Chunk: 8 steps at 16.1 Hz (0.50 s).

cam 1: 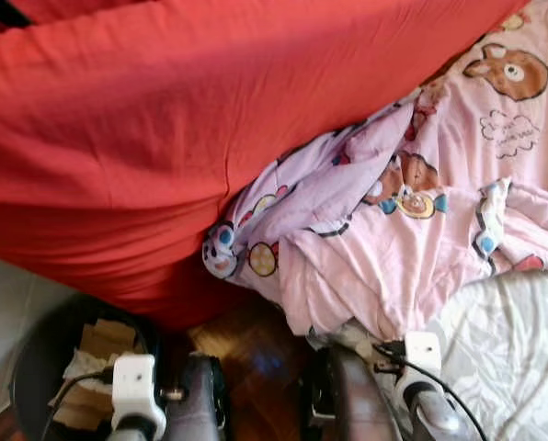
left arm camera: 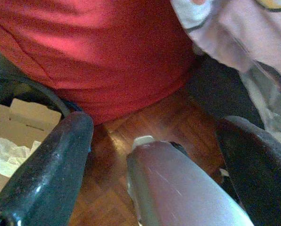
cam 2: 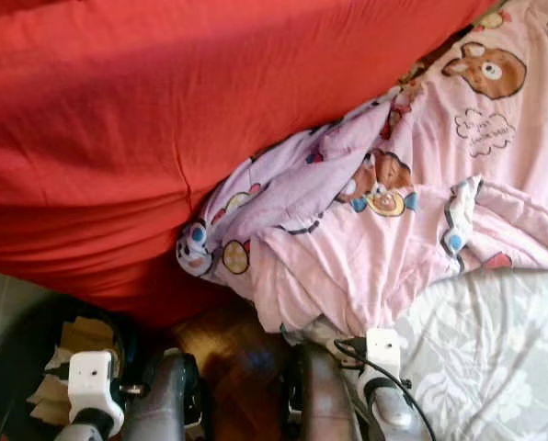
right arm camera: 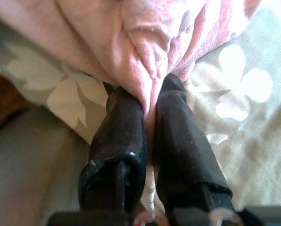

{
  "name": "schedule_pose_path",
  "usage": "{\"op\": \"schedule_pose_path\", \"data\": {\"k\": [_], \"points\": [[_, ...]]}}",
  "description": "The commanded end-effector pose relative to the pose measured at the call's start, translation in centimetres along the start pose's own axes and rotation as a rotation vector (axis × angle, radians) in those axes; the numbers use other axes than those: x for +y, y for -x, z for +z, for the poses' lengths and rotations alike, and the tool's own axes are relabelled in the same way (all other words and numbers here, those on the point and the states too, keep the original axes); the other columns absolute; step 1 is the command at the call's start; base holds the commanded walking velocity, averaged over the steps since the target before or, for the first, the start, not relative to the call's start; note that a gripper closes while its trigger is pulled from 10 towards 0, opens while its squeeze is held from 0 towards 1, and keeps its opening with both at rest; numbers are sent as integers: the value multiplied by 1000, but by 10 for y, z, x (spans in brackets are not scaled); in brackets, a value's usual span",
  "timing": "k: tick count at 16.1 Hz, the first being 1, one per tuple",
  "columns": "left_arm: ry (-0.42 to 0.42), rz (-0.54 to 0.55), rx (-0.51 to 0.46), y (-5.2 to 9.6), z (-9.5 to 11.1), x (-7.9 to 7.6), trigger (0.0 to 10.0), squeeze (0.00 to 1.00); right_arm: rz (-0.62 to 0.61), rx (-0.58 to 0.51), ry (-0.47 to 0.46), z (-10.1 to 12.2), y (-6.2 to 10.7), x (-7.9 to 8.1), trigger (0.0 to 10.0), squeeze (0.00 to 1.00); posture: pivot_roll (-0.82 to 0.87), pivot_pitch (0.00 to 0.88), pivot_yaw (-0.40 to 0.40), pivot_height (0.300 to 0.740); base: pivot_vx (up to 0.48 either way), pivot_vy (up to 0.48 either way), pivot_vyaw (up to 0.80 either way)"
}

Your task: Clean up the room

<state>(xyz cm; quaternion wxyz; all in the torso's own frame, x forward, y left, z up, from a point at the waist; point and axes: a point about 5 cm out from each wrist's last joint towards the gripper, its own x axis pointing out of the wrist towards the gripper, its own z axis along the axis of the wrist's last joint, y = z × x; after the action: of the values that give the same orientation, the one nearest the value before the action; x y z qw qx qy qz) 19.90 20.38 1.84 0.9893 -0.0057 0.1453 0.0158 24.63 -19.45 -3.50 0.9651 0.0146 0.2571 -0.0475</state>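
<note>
Bedside, right gripper [right arm camera: 152,94] pinches pink blanket [right arm camera: 145,42].

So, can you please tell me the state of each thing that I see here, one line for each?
Pink blanket: crumpled, its edge pinched by the right tool.
Red cover: at the edge of the bed, reaching down toward the floor.
Flowered sheet: lying flat, partly under the pink blanket.
Black bin: open, holds cardboard and paper.
Right tool: shut on the pink blanket.
Left tool: open, above the wooden floor.
</note>
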Motion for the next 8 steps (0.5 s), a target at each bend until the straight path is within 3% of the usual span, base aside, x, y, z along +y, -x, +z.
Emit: {"op": "schedule_pose_path", "data": {"k": [1, 5, 8], "points": [[-12, 26, 53, 2, -14, 7, 10000, 0, -46, -26, -42, -1, 3, -9, 0, 0, 43, 213, -53, 647, 0, 0, 0], [-50, 40, 92, -24, -24, 12, 10000, 0, -100, -62, -103, 3, 4, -19, 0, 0, -5, 64, -48, 647, 0, 0, 0], [-31, 94, 130, -33, -31, 19, 10000, 0, -81, -47, -84, -3, 7, -18, 0, 0, -21, 1, -42, 647, 0, 0, 0]]}}
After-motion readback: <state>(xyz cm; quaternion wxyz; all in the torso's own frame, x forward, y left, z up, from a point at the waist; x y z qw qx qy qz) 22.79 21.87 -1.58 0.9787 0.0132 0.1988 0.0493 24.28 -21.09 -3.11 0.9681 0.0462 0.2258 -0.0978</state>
